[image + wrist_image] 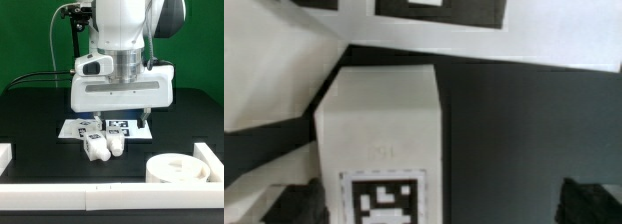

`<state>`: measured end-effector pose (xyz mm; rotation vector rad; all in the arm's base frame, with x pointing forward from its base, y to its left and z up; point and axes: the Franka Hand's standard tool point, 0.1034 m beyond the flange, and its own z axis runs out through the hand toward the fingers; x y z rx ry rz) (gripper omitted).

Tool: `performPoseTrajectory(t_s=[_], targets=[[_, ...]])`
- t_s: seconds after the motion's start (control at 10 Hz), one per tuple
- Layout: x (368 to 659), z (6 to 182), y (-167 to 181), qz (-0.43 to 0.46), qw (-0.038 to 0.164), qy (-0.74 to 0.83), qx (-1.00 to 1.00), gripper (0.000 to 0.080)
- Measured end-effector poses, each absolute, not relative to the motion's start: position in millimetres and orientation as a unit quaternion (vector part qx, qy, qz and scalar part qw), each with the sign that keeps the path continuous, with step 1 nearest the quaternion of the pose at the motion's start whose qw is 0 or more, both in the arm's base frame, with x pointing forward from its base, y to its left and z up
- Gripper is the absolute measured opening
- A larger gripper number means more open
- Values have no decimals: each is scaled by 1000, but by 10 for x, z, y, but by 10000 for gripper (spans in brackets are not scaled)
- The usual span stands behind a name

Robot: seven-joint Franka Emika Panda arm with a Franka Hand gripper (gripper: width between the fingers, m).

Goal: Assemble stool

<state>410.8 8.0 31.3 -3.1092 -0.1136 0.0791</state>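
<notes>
White leg (pixel 384 125), long axis toward marker board (pixel 70 128) (tag upward)

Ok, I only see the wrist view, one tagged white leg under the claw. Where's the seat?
Observer: The round seat lies flat toward the exterior view's right, apart from the claw.
Operator: Is that leg alone?
Observer: No, at least two legs lie side by side before the marker board.
Operator: Any leg in the seat yet?
Observer: None that I can see.
</notes>
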Motion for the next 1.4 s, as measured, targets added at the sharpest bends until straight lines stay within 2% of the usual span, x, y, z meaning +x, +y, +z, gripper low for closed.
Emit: performPoseTrajectory(t_s=[0.6,1.4], targets=[[4159,323,-27,20,14,-44,-999,649],[4226,331,82,-1,10,-58,-998,649]])
